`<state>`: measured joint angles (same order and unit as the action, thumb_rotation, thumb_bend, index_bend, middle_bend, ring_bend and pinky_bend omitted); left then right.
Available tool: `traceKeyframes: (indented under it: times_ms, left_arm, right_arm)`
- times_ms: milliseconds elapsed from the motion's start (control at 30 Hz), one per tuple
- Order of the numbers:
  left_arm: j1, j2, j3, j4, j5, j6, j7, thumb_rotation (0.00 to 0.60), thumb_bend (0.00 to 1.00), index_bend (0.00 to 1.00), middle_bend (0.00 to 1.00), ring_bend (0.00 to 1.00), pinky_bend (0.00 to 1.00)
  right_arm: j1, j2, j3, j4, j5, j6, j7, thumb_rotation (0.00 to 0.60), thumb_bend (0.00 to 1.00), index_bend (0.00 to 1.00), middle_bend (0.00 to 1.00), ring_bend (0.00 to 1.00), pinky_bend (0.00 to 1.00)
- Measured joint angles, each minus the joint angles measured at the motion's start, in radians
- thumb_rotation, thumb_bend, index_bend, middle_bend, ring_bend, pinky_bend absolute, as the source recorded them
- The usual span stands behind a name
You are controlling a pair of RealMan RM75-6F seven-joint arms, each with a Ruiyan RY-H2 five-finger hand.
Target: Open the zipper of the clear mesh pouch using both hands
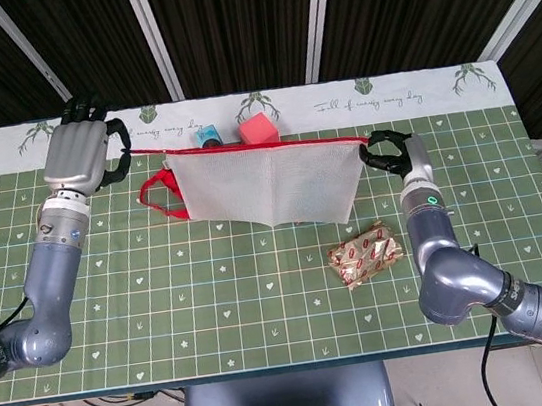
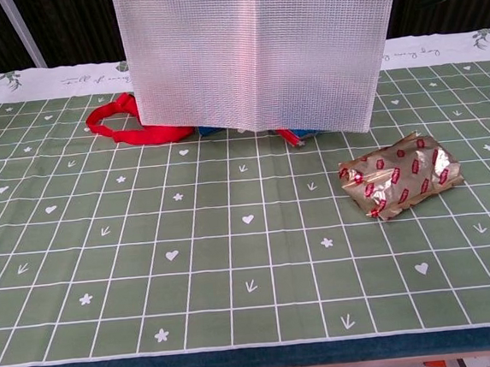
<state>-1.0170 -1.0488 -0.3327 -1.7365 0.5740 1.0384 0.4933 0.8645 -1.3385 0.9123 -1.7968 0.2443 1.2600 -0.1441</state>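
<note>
Mesh pouch (image 1: 267, 187): one; hands: two; foil packet (image 1: 364, 254): one.

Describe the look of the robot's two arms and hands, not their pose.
Both arms are glossy blue-grey metal with rounded segments and dark joint bands. The left hand has a pale silver-grey back with black fingers. The right hand is mostly black beyond a silver-grey wrist, which carries a small green light.
</note>
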Motion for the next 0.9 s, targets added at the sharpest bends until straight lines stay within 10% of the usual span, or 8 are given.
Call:
traceKeyframes:
  times_ms: [167, 400, 900]
  left_arm:
    - [0.003, 0.003, -0.001, -0.001, -0.004, 0.004, -0.003, 0.6, 0.42, 0.63, 0.17, 0.0, 0.02]
    - [0.003, 0.005, 0.001, -0.013, -0.023, -0.011, -0.002, 0.6, 0.11, 0.28, 0.08, 0.0, 0.0]
    - [0.031, 0.011, 0.008, -0.087, 0.027, 0.006, -0.045, 0.6, 0.1, 0.19, 0.08, 0.0, 0.0]
  right_arm:
    - [-0.002, 0.002, -0.001, 0.003, 0.004, -0.004, 0.002, 0.6, 0.56, 0.66, 0.21, 0.02, 0.21]
    - [-0.006, 0.008, -0.032, -0.011, -0.017, -0.032, -0.025, 0.6, 0.25, 0.01, 0.0, 0.0, 0.21]
    - [-0.03, 0.068, -0.1, -0.08, -0.081, -0.063, -0.072, 0.6, 0.19, 0.0, 0.0, 0.0, 0.21]
